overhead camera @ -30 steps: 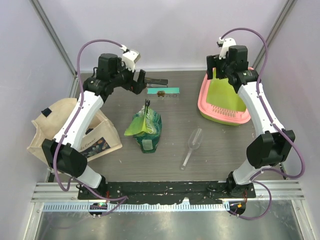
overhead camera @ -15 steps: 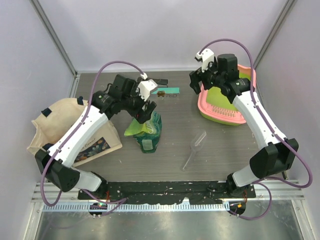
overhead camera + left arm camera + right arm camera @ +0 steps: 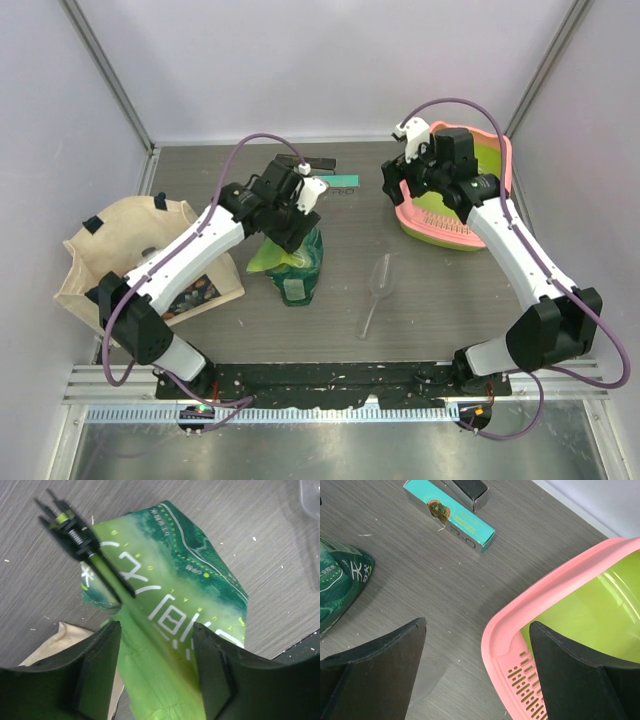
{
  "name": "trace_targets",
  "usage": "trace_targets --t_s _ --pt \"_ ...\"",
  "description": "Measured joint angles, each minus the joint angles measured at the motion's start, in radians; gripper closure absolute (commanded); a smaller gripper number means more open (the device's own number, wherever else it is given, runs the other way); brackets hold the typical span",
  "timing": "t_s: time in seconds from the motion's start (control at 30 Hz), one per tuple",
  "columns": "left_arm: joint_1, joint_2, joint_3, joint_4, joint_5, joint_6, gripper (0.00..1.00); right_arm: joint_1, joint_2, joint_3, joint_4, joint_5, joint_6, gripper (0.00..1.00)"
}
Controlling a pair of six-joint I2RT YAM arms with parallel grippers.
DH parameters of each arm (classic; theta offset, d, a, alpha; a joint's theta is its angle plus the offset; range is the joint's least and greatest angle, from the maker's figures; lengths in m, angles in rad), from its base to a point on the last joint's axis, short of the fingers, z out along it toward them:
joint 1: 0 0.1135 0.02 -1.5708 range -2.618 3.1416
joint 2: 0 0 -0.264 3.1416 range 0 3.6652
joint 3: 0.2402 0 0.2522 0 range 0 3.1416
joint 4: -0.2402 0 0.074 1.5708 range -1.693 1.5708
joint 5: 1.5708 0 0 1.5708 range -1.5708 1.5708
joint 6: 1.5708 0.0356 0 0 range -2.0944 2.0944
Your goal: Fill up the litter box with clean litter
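Note:
The litter box point(image 3: 432, 222), pink rim and lime-green basin, sits at the back right; its basin looks bare. My right gripper point(image 3: 396, 183) is open at its left corner, and in the right wrist view the pink rim point(image 3: 520, 625) lies between the fingers point(image 3: 385, 665). The green printed bag point(image 3: 296, 270) lies at the table's middle. My left gripper point(image 3: 297, 212) is open over its folded top. In the left wrist view the fingers point(image 3: 97, 665) straddle the bag point(image 3: 195, 590), whose top carries a black clip point(image 3: 75, 527). No loose litter shows.
A clear plastic scoop point(image 3: 378, 288) lies between the bag and the box. A teal carton point(image 3: 338, 183) and a black box point(image 3: 320, 163) lie at the back. A beige tote bag point(image 3: 120, 250) stands at the left edge.
My left gripper came forward and down from the back onto the bag's top. My right gripper left the box's back rim and moved to its left corner; the box lies as it did before.

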State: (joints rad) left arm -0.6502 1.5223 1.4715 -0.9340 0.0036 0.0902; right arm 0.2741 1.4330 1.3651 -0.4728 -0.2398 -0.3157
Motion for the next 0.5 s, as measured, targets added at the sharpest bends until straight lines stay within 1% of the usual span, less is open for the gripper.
trace_targets --t_s 0.03,0.13,0.17,0.2,0.27,0.37,0.43,0.5 --pt "-0.007 0.005 0.0 -0.003 -0.002 -0.007 0.5 0.0 -0.006 -0.003 0.002 0.0 0.0 0.11" --pt "-0.023 0.005 0.0 -0.014 -0.016 -0.016 0.77 0.0 -0.029 -0.014 0.01 0.003 0.002 0.11" --pt "-0.027 0.006 0.0 -0.016 -0.022 -0.019 0.92 0.0 -0.03 -0.015 0.011 0.003 0.004 0.11" --pt "-0.029 0.009 0.001 -0.023 -0.026 -0.02 0.99 0.0 -0.03 -0.017 0.015 0.003 0.007 0.11" --pt "-0.029 0.028 0.012 -0.06 -0.028 -0.013 1.0 0.0 -0.03 -0.021 0.016 0.003 0.014 0.11" --pt "-0.028 0.098 0.089 -0.135 -0.01 0.029 1.0 0.0 -0.03 -0.023 0.016 -0.001 0.023 0.09" --pt "-0.029 0.109 0.103 -0.14 0.012 0.093 1.0 0.0 -0.03 -0.023 0.016 -0.017 0.026 0.08" --pt "-0.023 0.085 0.08 -0.108 0.043 0.204 1.0 -0.001 -0.03 -0.023 0.016 -0.053 0.026 0.08"
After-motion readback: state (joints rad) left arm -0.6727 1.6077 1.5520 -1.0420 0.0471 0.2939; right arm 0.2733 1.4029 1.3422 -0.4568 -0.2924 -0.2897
